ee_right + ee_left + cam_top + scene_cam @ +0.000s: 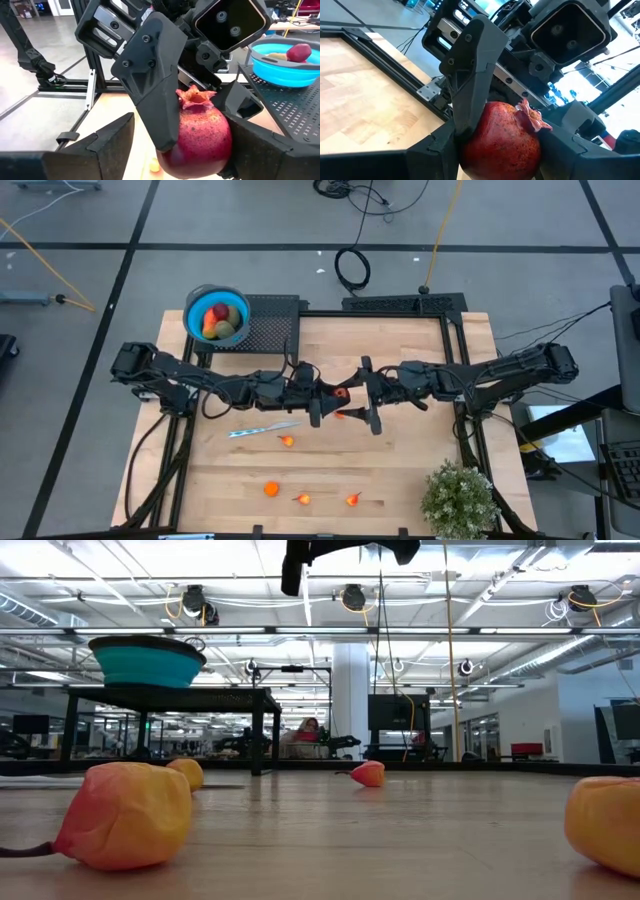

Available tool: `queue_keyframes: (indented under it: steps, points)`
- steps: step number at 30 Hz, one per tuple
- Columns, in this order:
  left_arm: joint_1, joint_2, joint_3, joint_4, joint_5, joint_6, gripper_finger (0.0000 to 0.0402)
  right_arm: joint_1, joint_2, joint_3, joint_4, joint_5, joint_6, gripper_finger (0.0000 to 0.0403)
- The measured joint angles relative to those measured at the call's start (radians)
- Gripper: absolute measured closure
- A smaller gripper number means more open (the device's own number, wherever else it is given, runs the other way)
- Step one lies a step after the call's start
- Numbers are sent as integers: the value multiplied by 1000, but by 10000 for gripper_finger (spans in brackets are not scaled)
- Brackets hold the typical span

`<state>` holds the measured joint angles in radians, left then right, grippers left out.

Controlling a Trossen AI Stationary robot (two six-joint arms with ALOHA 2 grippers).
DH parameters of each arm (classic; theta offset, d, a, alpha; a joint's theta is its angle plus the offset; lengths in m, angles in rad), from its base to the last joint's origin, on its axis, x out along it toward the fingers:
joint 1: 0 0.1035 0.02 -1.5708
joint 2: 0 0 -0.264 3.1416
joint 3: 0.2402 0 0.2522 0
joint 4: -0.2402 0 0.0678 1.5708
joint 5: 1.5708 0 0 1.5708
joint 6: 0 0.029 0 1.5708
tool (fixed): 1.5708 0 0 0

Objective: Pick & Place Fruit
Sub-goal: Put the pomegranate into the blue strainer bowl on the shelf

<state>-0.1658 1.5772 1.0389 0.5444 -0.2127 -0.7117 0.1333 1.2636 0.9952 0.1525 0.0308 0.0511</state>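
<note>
A dark red pomegranate point(342, 391) with a ragged crown point(196, 96) hangs over the middle of the table between my two grippers. My left gripper point(500, 157) comes from the table's left and is shut on it. My right gripper point(185, 162) comes from the right, open, with a finger on either side of the same fruit; table shows between one finger point(107, 147) and the skin. Several small orange fruit point(288, 441) lie on the wood nearer the front edge. A blue bowl point(217, 315) at the far left holds more fruit. My left gripper pinches the pomegranate's round body between its two fingers, one on each flank point(465, 150). The fingers lie level and come from the table's left. The fruit is lifted clear of the table, its crown pointing roughly up. Whether my right gripper's other finger point(262, 150) touches the skin, I cannot tell.
A slim silver knife point(262, 429) lies on the wood left of centre. The bowl rests on a black mesh stand point(272, 325) at the far edge. A potted plant point(458, 498) stands at the near right corner. A black frame point(455, 350) borders the table.
</note>
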Motion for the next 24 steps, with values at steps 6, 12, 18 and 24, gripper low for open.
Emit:
queue_keyframes:
  steps: [6, 12, 18, 24]
  points:
    - [-4, -2, 0, -4, -2, -1, 200, 0, -3, -1, -3, 45, -9, 123]
    - [-14, -4, 0, 4, -10, 1, 200, 0, -30, -4, -22, 46, -6, 124]
    - [-15, -4, 1, 11, -9, 0, 200, 6, -85, -4, -92, 48, -5, 124]
    - [-15, -16, 1, 2, -18, 25, 200, 6, -160, -3, -255, 51, 17, 124]
